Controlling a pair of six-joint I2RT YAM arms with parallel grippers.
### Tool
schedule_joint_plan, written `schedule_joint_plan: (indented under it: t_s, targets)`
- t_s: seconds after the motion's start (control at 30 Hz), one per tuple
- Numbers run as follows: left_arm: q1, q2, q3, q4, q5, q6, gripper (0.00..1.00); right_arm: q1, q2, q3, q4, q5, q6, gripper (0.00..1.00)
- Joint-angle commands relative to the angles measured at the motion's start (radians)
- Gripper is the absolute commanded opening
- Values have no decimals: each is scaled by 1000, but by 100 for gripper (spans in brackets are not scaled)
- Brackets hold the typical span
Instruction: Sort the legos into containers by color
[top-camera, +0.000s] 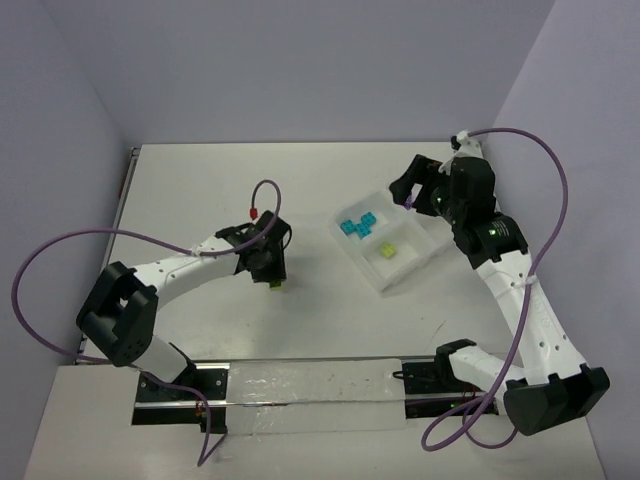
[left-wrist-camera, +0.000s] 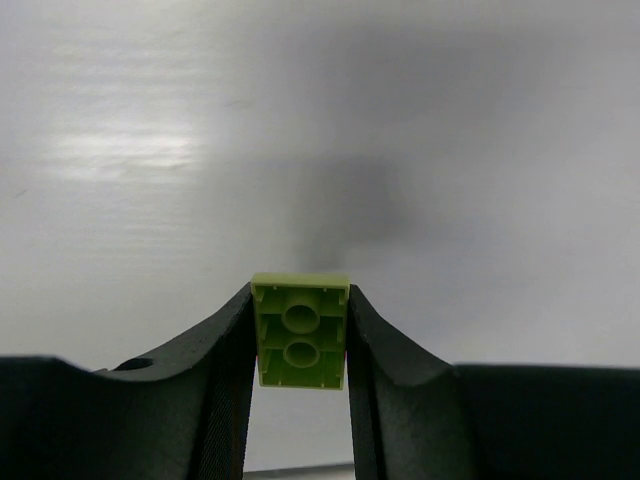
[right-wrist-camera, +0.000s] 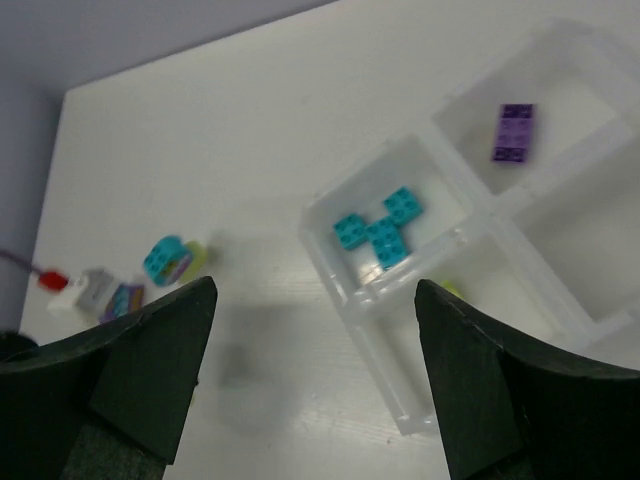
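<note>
My left gripper (left-wrist-camera: 300, 300) is shut on a lime green lego (left-wrist-camera: 300, 335), gripped by its sides with the hollow underside facing the camera. From above, that gripper (top-camera: 272, 272) hangs over the mid-table with the lime lego (top-camera: 274, 286) at its tips, left of the clear divided tray (top-camera: 412, 268). My right gripper (right-wrist-camera: 312, 290) is open and holds nothing. It hovers over the tray's far side. Three cyan legos (right-wrist-camera: 380, 232) lie in one compartment, a purple lego (right-wrist-camera: 515, 132) in another, and a lime one (top-camera: 387, 252) in a third.
A blurred cyan and lime piece (right-wrist-camera: 170, 260) shows on the table at the left of the right wrist view, near the left arm's red cable plug (right-wrist-camera: 50, 280). Purple cables (top-camera: 60, 250) loop off both arms. A metal rail (top-camera: 300, 392) runs along the near edge.
</note>
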Motion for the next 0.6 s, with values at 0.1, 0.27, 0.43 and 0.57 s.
schedule_joint_plan:
  t_s: [0.1,0.27,0.43,0.57]
  targets:
    - [35,-31,303,201,508,142,0,-3,82,-2,122,-675,-108,89]
    - [94,19,341,390,750,97,0,-3,54,-31,140,-660,-95,89]
    - [125,74,363,502,886,11,0,-1,70,9,59,-666,-143,86]
    - [167,107,368,608,916,-115,0,-1,67,-17,79,-704,-135,86]
